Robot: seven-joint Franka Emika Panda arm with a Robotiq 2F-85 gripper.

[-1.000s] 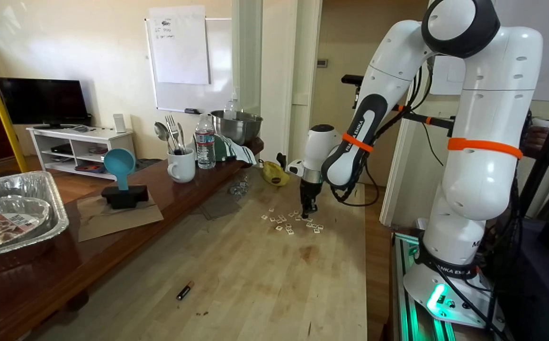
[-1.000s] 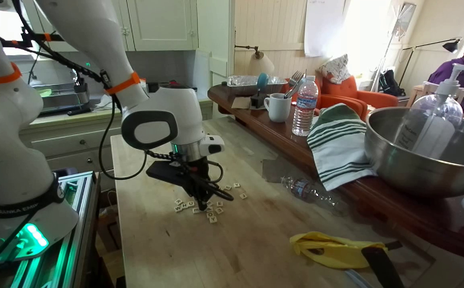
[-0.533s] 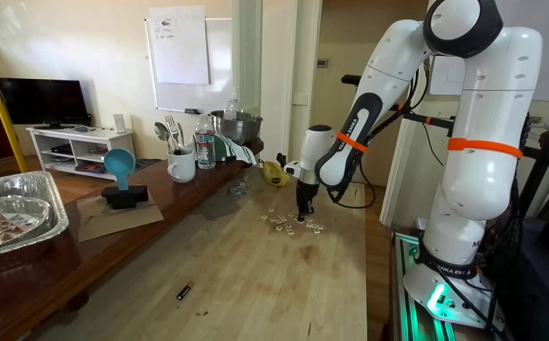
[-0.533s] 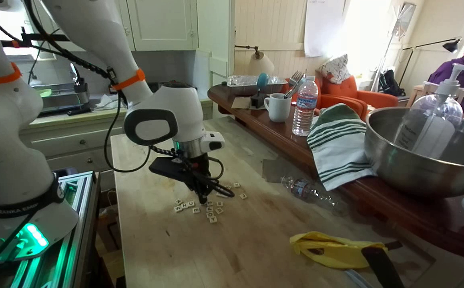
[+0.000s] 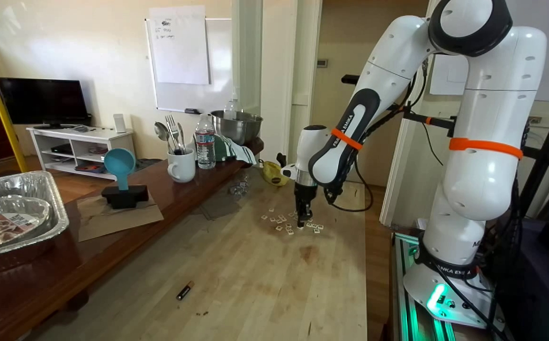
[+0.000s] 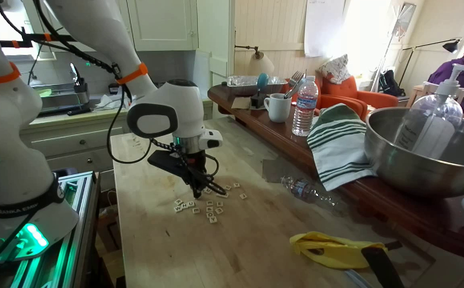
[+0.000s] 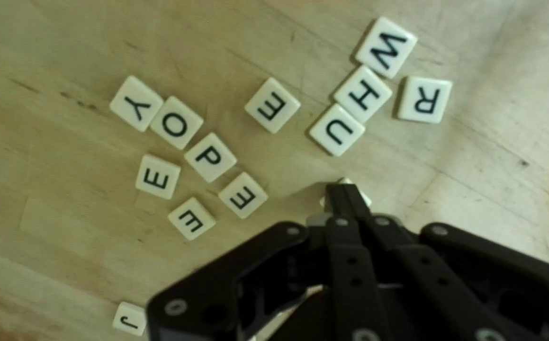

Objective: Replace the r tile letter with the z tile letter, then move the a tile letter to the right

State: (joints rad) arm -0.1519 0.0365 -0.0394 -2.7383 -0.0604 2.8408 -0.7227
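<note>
"Where's the R tile [image 7: 425,99]?"

"Flat on the tabletop [image 7: 501,104], beside the H tile [image 7: 363,94]; a slim gap parts their edges; right of R in the wrist view, tabletop stretches broadly."

"And the hand [image 7: 344,188]?"

"Clenched, fingertips [image 7: 335,199] together, partly hiding a tile [image 7: 365,197]; its letter is covered; I can't tell whether they touch it."
</note>
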